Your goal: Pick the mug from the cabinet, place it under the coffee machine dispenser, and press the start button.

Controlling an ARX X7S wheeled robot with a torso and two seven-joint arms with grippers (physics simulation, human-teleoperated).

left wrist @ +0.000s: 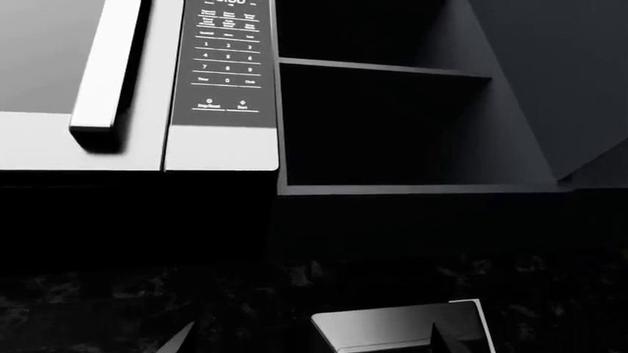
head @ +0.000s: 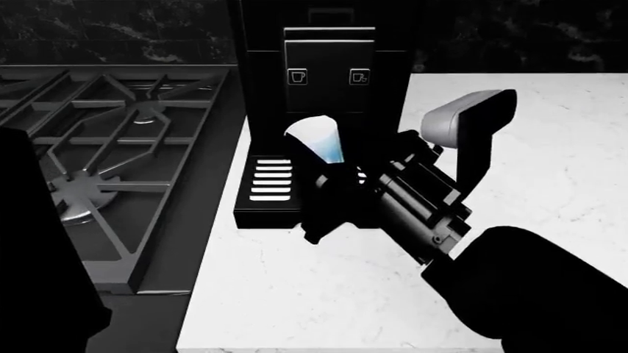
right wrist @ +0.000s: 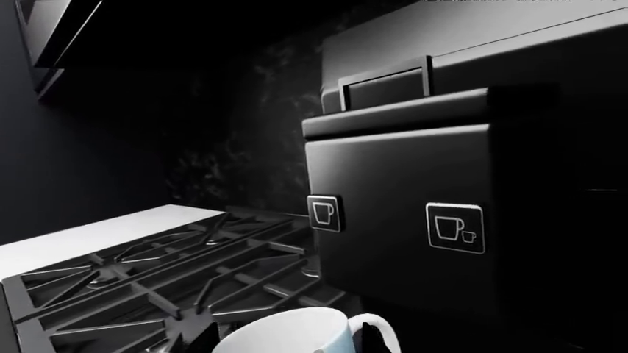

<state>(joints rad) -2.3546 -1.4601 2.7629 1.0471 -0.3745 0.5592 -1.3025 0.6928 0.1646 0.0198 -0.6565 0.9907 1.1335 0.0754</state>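
Mug (head: 319, 140) placement is the matter in hand: in the head view the small cup with its white inside and bluish outside is seen near the centre of the frame, held tilted above the slotted drip tray (head: 273, 180) and in front of the coffee machine (head: 329, 44). It is judged to be carried at that height and angle so that it can be slid in beneath the coffee machine dispenser (right wrist: 402, 191), whose black block fills the right half of the right wrist view. Going from left to right in the head view, the stove grates (head: 108, 125) are found in the left third, then the machine and the drip tray, then the right gripper (head: 329, 198), which is clamped on the mug from the lower right, and finally the pale countertop (head: 549, 176) at the right. In the right wrist view the rim of the mug is seen at the bottom centre, below the two cup-icon buttons (right wrist: 455, 228). Nothing is seen lying on the tray, so the way in is judged to be clear; the dispenser overhang itself could be struck if the cup is not lowered and levelled. The left gripper (left wrist: 309, 342) is barely shown at the bottom edge of the left wrist view, under a microwave (left wrist: 137, 81) and a dark open cabinet (left wrist: 393, 125); its fingers appear well spread and nothing is held.
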